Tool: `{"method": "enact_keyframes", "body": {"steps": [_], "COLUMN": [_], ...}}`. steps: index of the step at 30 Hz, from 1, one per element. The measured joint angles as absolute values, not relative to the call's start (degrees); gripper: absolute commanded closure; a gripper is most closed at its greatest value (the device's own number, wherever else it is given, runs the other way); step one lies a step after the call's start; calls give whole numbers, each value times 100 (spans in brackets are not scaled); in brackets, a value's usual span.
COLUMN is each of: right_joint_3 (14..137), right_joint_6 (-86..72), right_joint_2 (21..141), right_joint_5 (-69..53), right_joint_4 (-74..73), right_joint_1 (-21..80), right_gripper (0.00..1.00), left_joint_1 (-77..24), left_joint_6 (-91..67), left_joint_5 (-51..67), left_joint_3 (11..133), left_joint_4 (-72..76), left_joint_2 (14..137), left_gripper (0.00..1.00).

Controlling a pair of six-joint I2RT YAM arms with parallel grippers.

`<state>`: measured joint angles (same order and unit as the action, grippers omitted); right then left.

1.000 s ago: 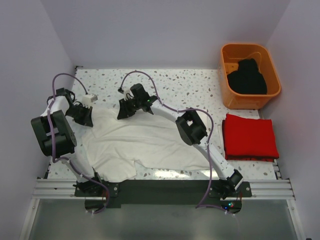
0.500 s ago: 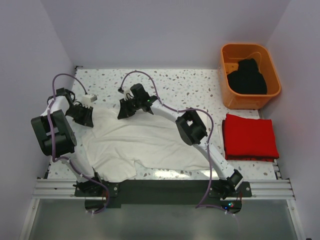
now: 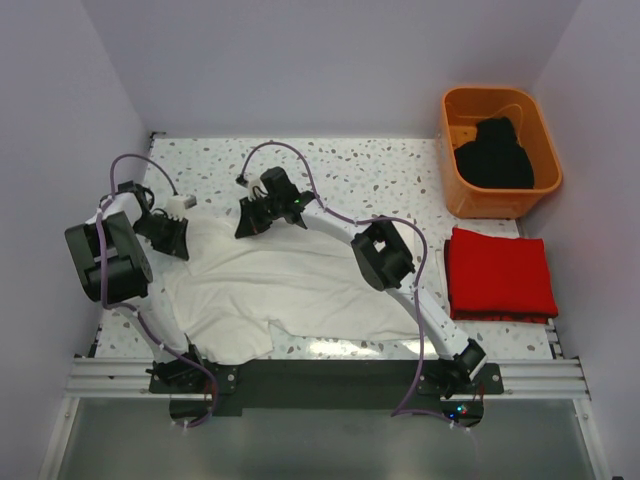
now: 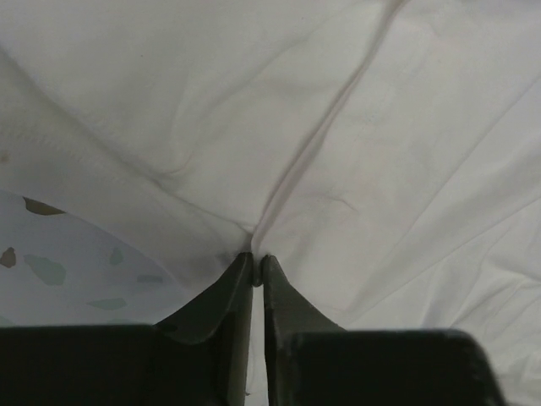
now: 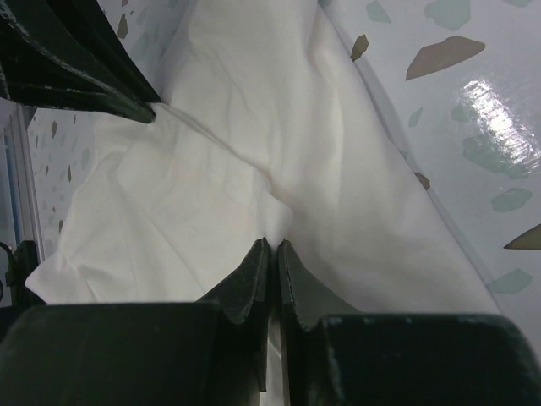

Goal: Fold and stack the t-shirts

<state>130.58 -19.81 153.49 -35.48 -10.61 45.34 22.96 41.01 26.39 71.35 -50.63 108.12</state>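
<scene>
The white t-shirt (image 3: 290,285) lies spread and wrinkled on the speckled table, left of centre. My left gripper (image 3: 178,246) is at its far left corner, and in the left wrist view the gripper (image 4: 256,258) is shut on a pinched ridge of the white cloth (image 4: 355,127). My right gripper (image 3: 248,229) is at the shirt's far edge, shut on a small fold of the same shirt (image 5: 274,244). The red t-shirt (image 3: 500,273) lies folded flat at the right. The black t-shirt (image 3: 494,155) sits crumpled in the orange tub.
The orange tub (image 3: 449,140) stands at the far right corner. Walls close in the table on the left, far and right sides. The right arm's links (image 3: 385,255) stretch over the white shirt's right part. Bare speckled tabletop (image 3: 380,175) shows beyond the shirt.
The left arm has moved a little, taking its gripper lower. The right arm and the other shirts have stayed put.
</scene>
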Motion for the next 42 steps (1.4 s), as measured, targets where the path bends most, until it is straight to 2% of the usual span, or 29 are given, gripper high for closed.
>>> {"method": "enact_keyframes", "body": {"steps": [1, 2, 3, 5, 6, 11, 13, 14, 15, 16, 20, 22, 24, 27, 32, 35, 36, 38, 42], "right_joint_3": [13058, 13058, 13058, 13058, 13058, 13058, 13058, 13058, 13058, 13058, 13058, 13058, 13058, 13058, 13058, 13058, 13058, 13058, 13058], "right_joint_6": [-1981, -1984, -1981, -1994, -1984, -1951, -1949, -1949, -1951, -1962, -1940, -1938, -1938, -1949, -1951, -1946, -1946, -1951, -1903], "right_joint_2": [15349, 15349, 15349, 15349, 15349, 15347, 15347, 15345, 15338, 15336, 15292, 15264, 15235, 15209, 15207, 15207, 15207, 15207, 15207], "right_joint_5": [-3551, -3551, -3551, -3551, -3553, -3551, -3553, -3553, -3551, -3551, -3553, -3553, -3555, -3570, -3579, -3579, -3577, -3577, -3573], "right_joint_4": [-1061, -1061, -1061, -1063, -1061, -1059, -1061, -1061, -1061, -1061, -1050, -1037, -998, -932, -937, -937, -941, -947, -952], "right_joint_1": [4534, 4534, 4534, 4534, 4534, 4534, 4534, 4534, 4534, 4534, 4534, 4534, 4534, 4534, 4536, 4536, 4536, 4536, 4539], "right_gripper": [92, 91, 85, 75, 73, 74, 71, 68, 57, 53, 53, 62, 76, 87, 94, 90, 74, 64, 65], "left_joint_1": [2296, 2296, 2296, 2296, 2296, 2296, 2296, 2296, 2296, 2296, 2296, 2296, 2294, 2285, 2279, 2279, 2279, 2274, 2272], "left_joint_6": [4093, 4091, 4106, 4136, 4154, 4383, 4541, 4617, 4678, 4744, 4934, 5050, 5172, 5304, 5395, 5424, 5428, 5435, 5465], "left_joint_5": [2639, 2644, 2661, 2689, 2703, 2847, 2928, 2969, 3004, 3041, 3153, 3194, 3258, 3321, 3415, 3435, 3435, 3437, 3446], "left_joint_3": [7135, 7135, 7135, 7135, 7135, 7135, 7135, 7135, 7133, 7124, 7059, 7043, 7043, 7041, 7041, 7041, 7041, 7041, 7041], "left_joint_4": [-5068, -5072, -5072, -5094, -5124, -5343, -5476, -5544, -5599, -5647, -5826, -5935, -6040, -6145, -6235, -6243, -6243, -6243, -6243], "left_joint_2": [10822, 10825, 10822, 10809, 10792, 10381, 10125, 10020, 9931, 9867, 9769, 9769, 9758, 9721, 9688, 9688, 9688, 9688, 9688], "left_gripper": [95, 99, 100, 100, 100, 100, 100, 100, 100, 100, 100, 100, 100, 100, 100, 100, 100, 100, 100]}}
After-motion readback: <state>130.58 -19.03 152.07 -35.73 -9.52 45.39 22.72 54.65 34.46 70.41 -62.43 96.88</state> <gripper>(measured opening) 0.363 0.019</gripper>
